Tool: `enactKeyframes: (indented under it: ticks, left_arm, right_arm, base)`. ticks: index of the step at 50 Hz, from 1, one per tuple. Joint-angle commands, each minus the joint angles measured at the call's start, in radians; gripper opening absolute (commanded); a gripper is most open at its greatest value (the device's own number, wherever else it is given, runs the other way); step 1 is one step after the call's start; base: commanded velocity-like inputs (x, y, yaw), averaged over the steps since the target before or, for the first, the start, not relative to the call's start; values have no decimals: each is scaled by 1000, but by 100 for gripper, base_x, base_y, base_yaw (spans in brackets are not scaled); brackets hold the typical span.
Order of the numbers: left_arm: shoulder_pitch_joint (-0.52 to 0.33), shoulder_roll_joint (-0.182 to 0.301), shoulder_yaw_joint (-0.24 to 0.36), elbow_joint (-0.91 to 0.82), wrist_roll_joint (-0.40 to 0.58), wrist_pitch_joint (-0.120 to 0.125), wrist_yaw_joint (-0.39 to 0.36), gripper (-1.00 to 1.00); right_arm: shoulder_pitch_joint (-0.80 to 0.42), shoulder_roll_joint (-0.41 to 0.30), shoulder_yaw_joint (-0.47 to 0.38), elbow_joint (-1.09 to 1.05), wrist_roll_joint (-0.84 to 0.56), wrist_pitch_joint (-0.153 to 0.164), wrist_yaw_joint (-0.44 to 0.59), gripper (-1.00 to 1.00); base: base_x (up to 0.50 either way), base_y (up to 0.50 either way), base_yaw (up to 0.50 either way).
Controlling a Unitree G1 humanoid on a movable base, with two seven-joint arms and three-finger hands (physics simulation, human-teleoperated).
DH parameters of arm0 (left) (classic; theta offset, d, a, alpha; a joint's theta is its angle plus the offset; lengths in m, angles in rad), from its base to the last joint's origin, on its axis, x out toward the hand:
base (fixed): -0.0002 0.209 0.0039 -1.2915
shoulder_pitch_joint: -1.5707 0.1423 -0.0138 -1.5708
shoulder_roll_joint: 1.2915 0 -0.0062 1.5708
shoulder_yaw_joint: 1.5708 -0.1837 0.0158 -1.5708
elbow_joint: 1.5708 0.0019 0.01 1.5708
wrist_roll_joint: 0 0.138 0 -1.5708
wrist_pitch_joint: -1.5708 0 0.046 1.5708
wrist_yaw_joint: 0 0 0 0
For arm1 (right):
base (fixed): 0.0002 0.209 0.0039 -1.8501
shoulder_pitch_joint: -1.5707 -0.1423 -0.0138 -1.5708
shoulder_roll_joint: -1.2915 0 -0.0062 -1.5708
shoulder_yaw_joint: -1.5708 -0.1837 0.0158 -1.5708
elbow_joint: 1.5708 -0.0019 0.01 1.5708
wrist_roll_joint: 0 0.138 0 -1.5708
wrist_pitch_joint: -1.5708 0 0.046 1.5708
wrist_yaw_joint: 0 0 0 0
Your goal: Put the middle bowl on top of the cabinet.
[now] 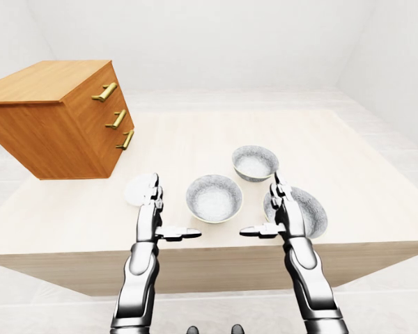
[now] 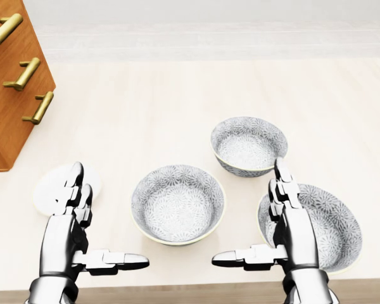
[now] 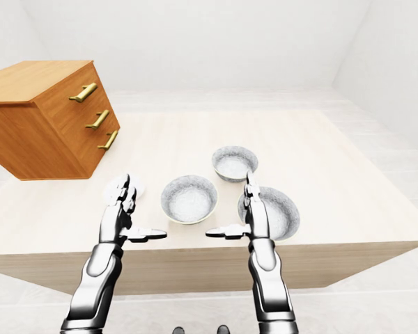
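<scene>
Left robot hand (image 2: 73, 221) is spread wide, fingers straight and pointing up the head view, thumb stuck out toward the middle. It holds nothing. My right robot hand (image 2: 288, 221) mirrors it, just as open and just as empty, its thumb aimed back at the left one. Neither touches a bowl as far as I can tell, though the right one overlaps the near rim of the right bowl (image 2: 329, 231) in the head view.

Three patterned bowls sit on the surface (image 2: 145, 114). Counting across the view, I take the middle bowl (image 2: 248, 145) to be the one higher up, between the left bowl (image 2: 177, 204) and the right bowl. It stands upright and apart from both neighbours, up the view from my right fingertips. A small white disc (image 2: 54, 187) lies partly behind my left robot hand.

The cabinet (image 1: 49, 132) stands on the surface at the left of the left-eye view, well apart from the bowls, brass handles facing them. No bowl is on its top.

So I judge the task barely begun: no grasp, no lift. Left to do is everything: reach the middle bowl, close on its rim, raise it, carry it leftward and set it on the cabinet's top.
</scene>
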Motion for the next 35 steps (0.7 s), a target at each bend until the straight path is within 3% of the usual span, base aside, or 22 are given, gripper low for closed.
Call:
enactKeyframes:
  ticks: [1, 2, 3, 4, 6, 9, 10, 11, 12, 13, 14, 15, 16, 17, 18, 19, 21, 23, 35]
  left_arm:
    - [-1, 10, 25, -26, -19, 11, -20, 100]
    - [0, 10, 27, -32, -21, 16, -21, 100]
    - [7, 11, 29, -72, -26, 48, -23, 100]
    - [7, 10, 31, -59, -27, 33, -25, 100]
    - [1, 11, 35, -41, -23, 15, -24, 100]
    - [-29, 16, 51, -6, -33, 16, -23, 100]
    - [-30, 18, 54, -17, -38, 29, -26, 100]
    - [-25, 20, 54, -64, -42, 67, -24, 100]
    - [-22, 18, 55, -29, -39, 28, -27, 100]
    - [-20, 17, 56, -21, -40, 16, -29, 100]
    - [-17, 19, 54, -70, -42, 60, -26, 100]
    - [-12, 19, 53, -96, -43, 77, -26, 100]
    - [-9, 18, 52, -88, -41, 63, -28, 100]
    - [-6, 15, 51, -54, -38, 25, -32, 100]
    - [-5, 17, 51, -81, -38, 46, -31, 100]
    - [-2, 15, 51, -60, -36, 22, -33, 100]
    - [8, 16, 51, -85, -40, 34, -38, 100]
    - [21, 14, 50, -77, -41, 7, -44, 100]
    - [17, 13, 56, -70, -44, -1, -51, 100]
  right_arm:
    - [-2, -12, -34, -28, 39, 26, 21, 100]
    - [4, -11, -33, -38, 37, 27, 25, 100]
    - [16, -13, -31, -51, 35, 18, 35, 100]
    - [12, -12, -33, -44, 28, 12, 31, 100]
    - [-2, -12, -39, -4, -1, -31, 11, 100]
    - [-6, -12, -43, 5, -2, -33, 15, 100]
    - [0, -11, -45, -11, 3, -25, 19, 100]
    - [5, -12, -44, -20, 4, -24, 24, 100]
    - [8, -10, -45, -24, 4, -25, 24, 100]
    - [7, -11, -45, -22, 3, -27, 26, 100]
    - [6, -10, -46, -19, 2, -30, 27, 100]
    - [4, -11, -46, -15, 0, -32, 28, 100]
    - [4, -11, -46, -13, -1, -34, 28, 100]
    - [4, -11, -46, -13, -2, -34, 29, 100]
    - [6, -11, -46, -13, -2, -34, 32, 100]
    - [7, -11, -45, -14, -3, -35, 33, 100]
    - [10, -11, -46, -17, -3, -35, 36, 100]
    - [13, -11, -47, -22, -2, -33, 40, 100]
    - [16, -10, -51, -27, -2, -33, 50, 100]
  base:
    - [0, 0, 0]
    - [0, 0, 0]
    - [0, 0, 0]
    - [0, 0, 0]
    - [0, 0, 0]
    - [0, 0, 0]
    - [0, 0, 0]
    - [0, 0, 0]
    - [0, 19, 0]
    - [0, 36, 0]
    - [0, 47, 0]
    - [0, 50, 0]
    - [0, 50, 0]
    - [0, 50, 0]
    - [0, 50, 0]
    - [0, 50, 0]
    - [0, 50, 0]
    - [0, 50, 0]
    - [0, 50, 0]
